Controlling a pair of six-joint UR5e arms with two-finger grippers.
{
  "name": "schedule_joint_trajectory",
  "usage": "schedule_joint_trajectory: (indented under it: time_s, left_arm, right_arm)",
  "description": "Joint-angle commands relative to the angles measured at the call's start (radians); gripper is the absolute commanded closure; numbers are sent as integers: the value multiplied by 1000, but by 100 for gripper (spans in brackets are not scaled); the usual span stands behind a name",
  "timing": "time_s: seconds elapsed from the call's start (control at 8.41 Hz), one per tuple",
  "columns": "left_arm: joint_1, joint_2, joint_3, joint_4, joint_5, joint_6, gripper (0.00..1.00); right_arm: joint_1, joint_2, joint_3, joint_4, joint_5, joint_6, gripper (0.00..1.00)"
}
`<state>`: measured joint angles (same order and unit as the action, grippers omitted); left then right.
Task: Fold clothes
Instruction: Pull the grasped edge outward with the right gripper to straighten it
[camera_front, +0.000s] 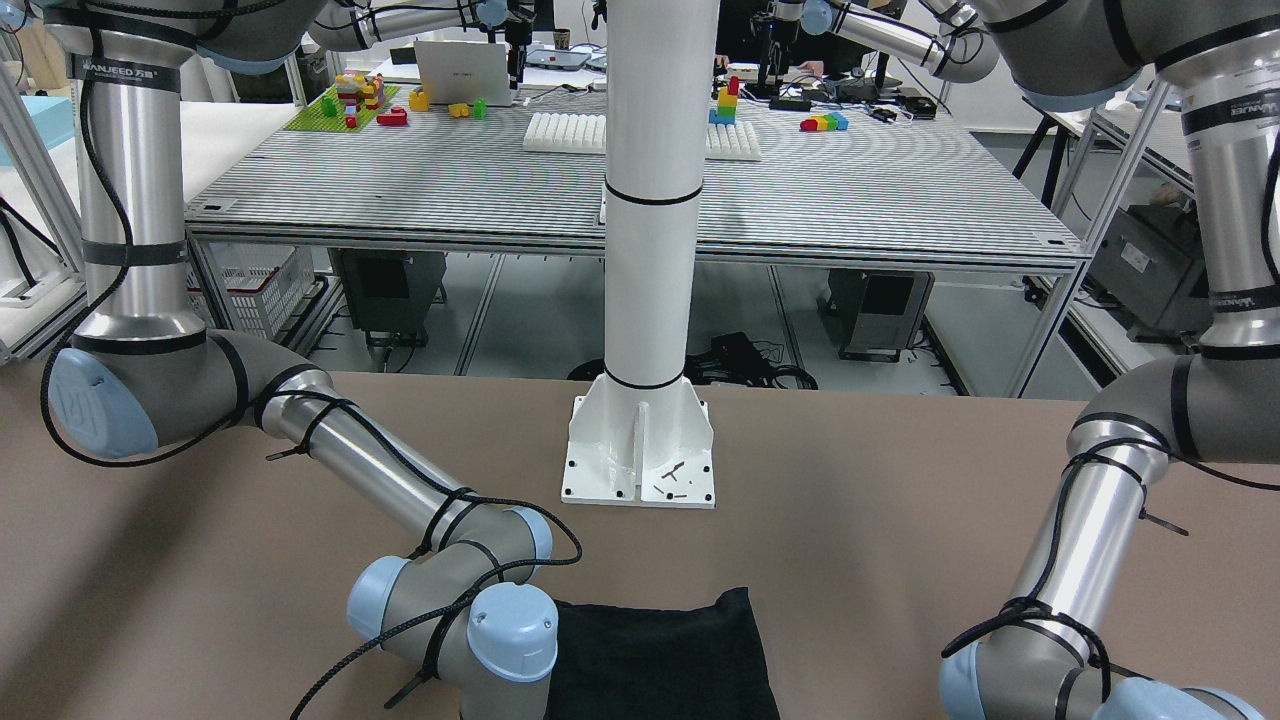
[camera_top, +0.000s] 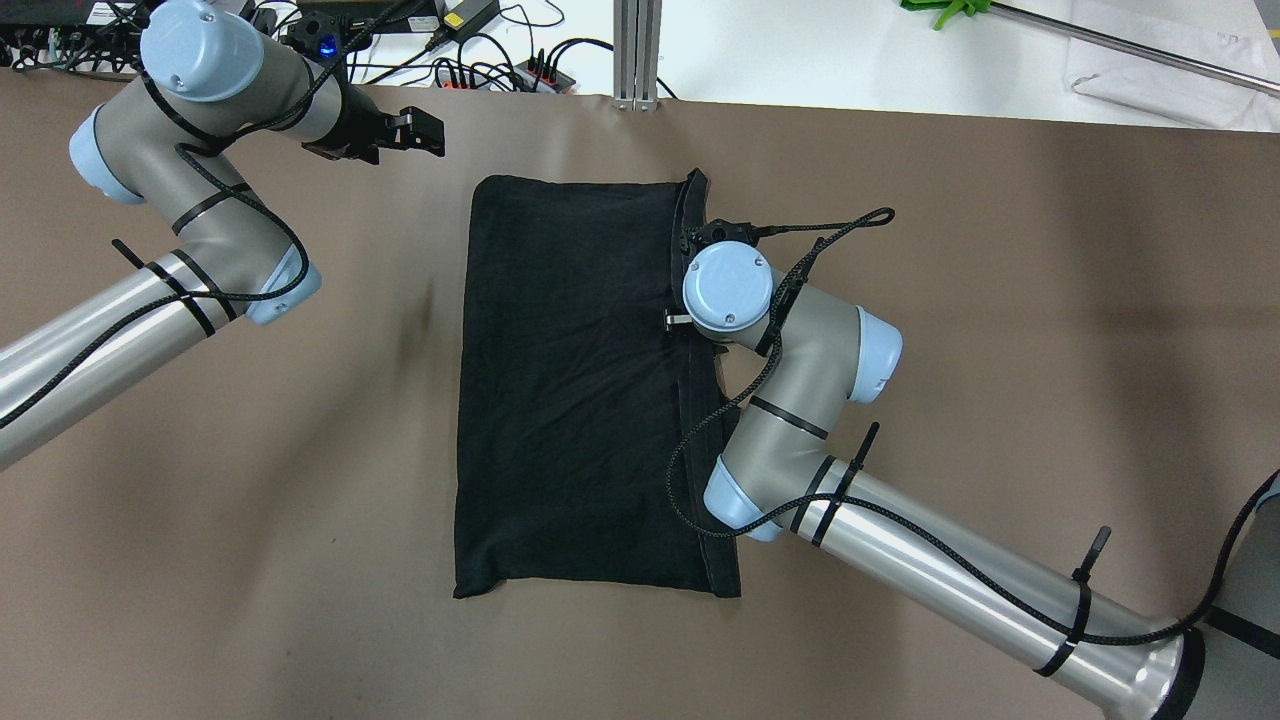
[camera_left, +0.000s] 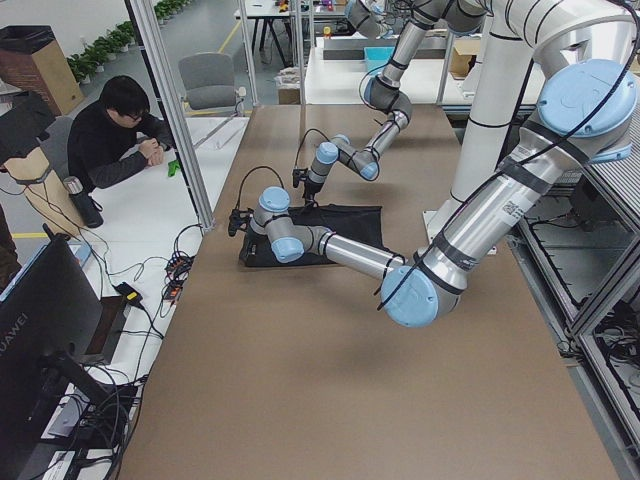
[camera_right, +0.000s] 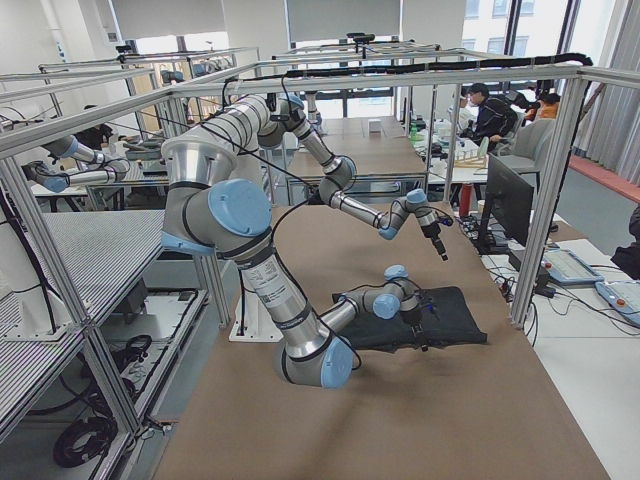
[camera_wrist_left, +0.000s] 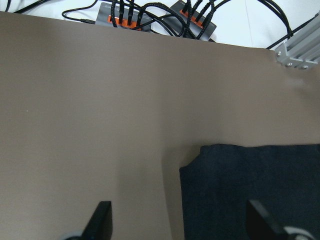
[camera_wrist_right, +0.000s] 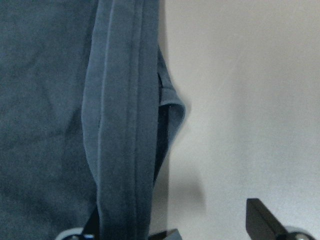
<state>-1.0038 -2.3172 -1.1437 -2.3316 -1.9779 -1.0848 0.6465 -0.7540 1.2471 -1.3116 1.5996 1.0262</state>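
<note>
Hovering my left gripper (camera_top: 428, 136) above the bare table (camera_top: 250, 560), just off the black garment's (camera_top: 570, 390) 11 o'clock corner, I have its fingers spread and empty. I judge it is placed there to drop onto that corner. The garment lies flat mid-table as a long rectangle, apparently doubled over once. At its right edge, well below the 1 o'clock corner, my right gripper (camera_wrist_right: 172, 226) sits low with its fingers apart, straddling the stitched hem (camera_wrist_right: 120, 100), which bulges up there. Nothing is pinched yet. I judge both grippers are set to draw that end toward 6 o'clock.
</note>
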Motion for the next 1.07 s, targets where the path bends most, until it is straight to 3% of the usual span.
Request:
schedule_joint_trajectory:
  time_s: [0.0, 0.48, 0.95]
  left_arm:
    - [4, -1, -1, 0, 1, 0, 6]
    - [5, -1, 5, 1, 2, 2, 6]
    - [4, 2, 9, 0, 2, -3, 6]
  right_arm:
    - [21, -10, 11, 0, 22, -15, 6]
    - [39, -45, 31, 2, 39, -51, 6]
    - [77, -152, 144, 2, 74, -145, 6]
